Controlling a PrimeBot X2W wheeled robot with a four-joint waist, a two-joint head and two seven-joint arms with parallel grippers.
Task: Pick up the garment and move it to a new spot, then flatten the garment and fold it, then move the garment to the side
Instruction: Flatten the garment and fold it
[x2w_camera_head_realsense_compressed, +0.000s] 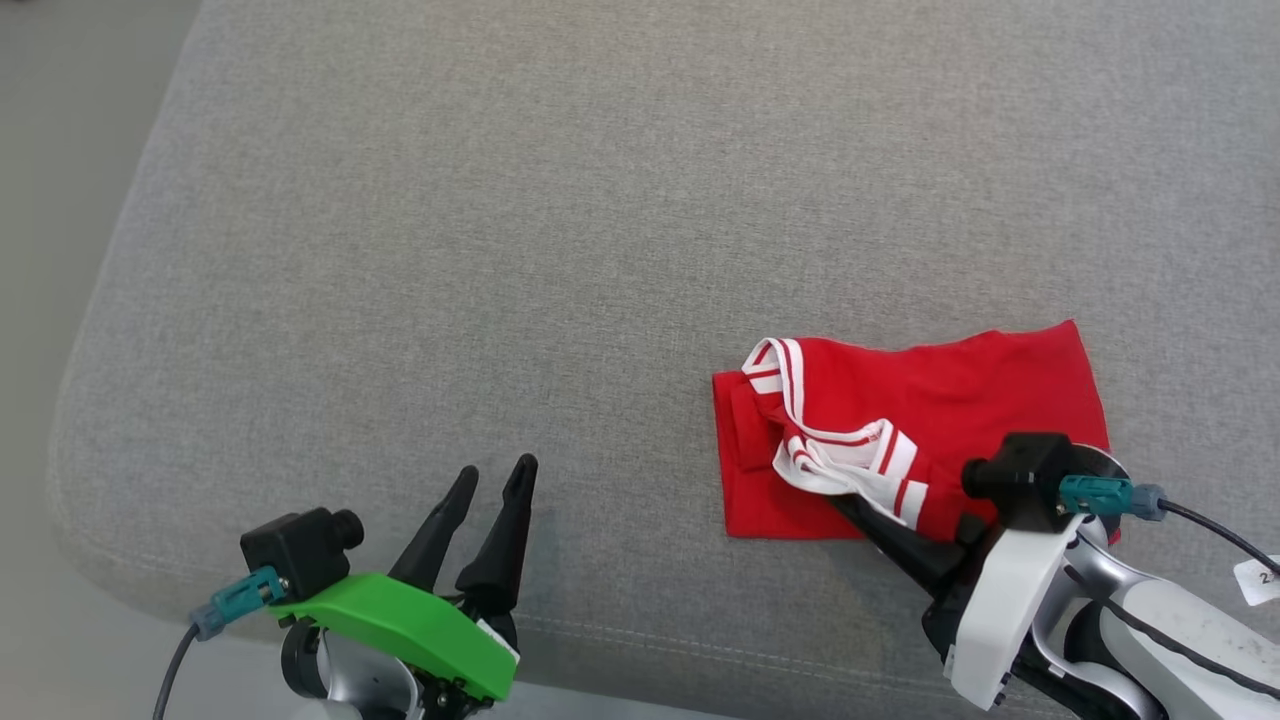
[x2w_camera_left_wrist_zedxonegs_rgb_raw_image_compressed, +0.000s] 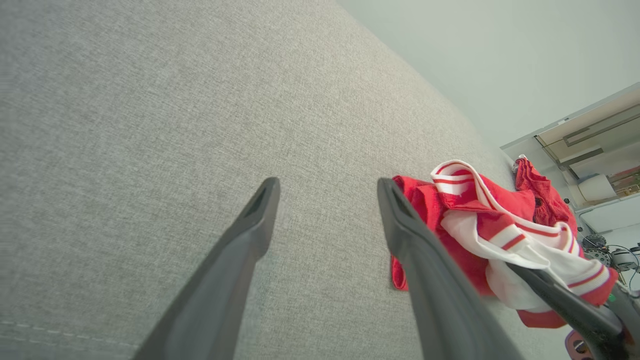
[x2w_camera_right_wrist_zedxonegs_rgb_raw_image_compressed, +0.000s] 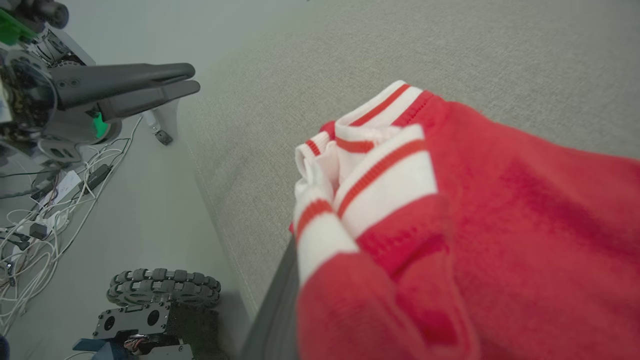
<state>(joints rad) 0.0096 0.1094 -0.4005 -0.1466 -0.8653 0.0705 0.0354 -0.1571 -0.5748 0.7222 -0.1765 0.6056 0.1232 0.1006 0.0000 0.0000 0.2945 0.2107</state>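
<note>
The red garment (x2w_camera_head_realsense_compressed: 950, 400) with white striped trim lies bunched on the grey cushion (x2w_camera_head_realsense_compressed: 600, 200) at the right. My right gripper (x2w_camera_head_realsense_compressed: 868, 515) reaches in from the lower right and is shut on the garment's near striped edge, its fingertips buried in the fabric. The right wrist view shows the garment (x2w_camera_right_wrist_zedxonegs_rgb_raw_image_compressed: 500, 225) draped over one dark finger (x2w_camera_right_wrist_zedxonegs_rgb_raw_image_compressed: 277, 310). My left gripper (x2w_camera_head_realsense_compressed: 497, 468) hovers open over the cushion's front left, well apart from the cloth. Seen from the left wrist, its gripper (x2w_camera_left_wrist_zedxonegs_rgb_raw_image_compressed: 327, 185) holds nothing, and the garment (x2w_camera_left_wrist_zedxonegs_rgb_raw_image_compressed: 500, 220) lies off to its right.
The cushion's rounded front edge (x2w_camera_head_realsense_compressed: 600, 640) runs just below both grippers, and its left edge drops to pale floor (x2w_camera_head_realsense_compressed: 50, 200). Loose cables (x2w_camera_right_wrist_zedxonegs_rgb_raw_image_compressed: 40, 210) and a wheeled base (x2w_camera_right_wrist_zedxonegs_rgb_raw_image_compressed: 160, 290) sit on the floor beside the cushion.
</note>
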